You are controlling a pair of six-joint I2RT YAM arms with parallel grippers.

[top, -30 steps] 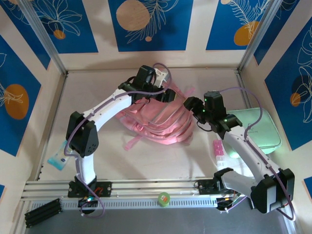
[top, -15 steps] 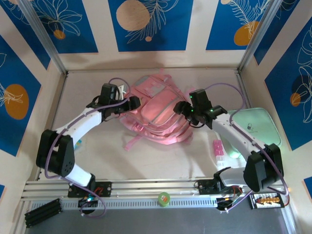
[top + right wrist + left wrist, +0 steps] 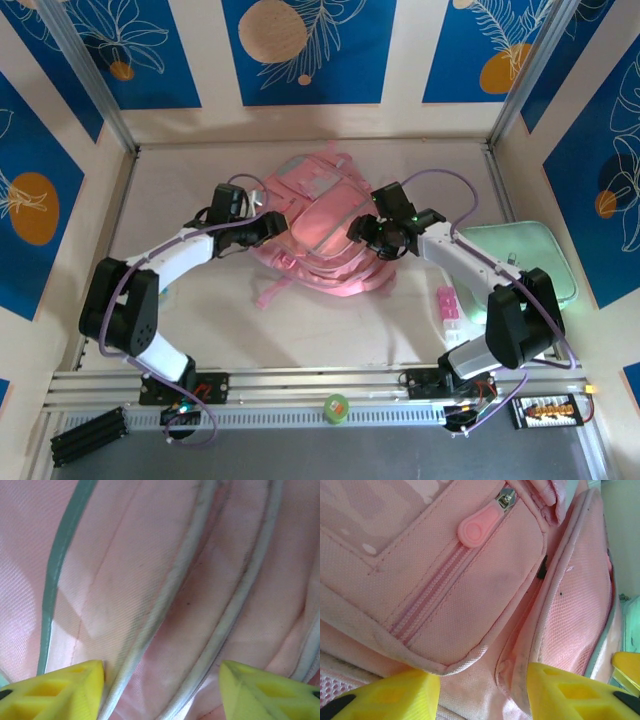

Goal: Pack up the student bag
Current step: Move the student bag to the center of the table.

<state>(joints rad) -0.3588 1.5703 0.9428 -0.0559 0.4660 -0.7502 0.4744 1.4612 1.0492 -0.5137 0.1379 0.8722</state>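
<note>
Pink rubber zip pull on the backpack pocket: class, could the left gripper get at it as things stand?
Probably yes: the pink rubber zip pull lies uncovered on the soft pink fabric backpack, just ahead of the left gripper, its yellow fingers parted, nothing between.

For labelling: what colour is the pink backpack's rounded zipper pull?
Pink rubbery rounded zipper pull; left wrist view.

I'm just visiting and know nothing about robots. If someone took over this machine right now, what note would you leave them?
Left gripper: jaws apart at the student bag's left side, no firm grip visible.
Right gripper: jaws apart over its right-side folds.
Bag lies mid-table; mint-green case lies outside, by the right wall.
Done: nothing visibly packed; pocket zip shut.
Left: open bag, load items.
</note>
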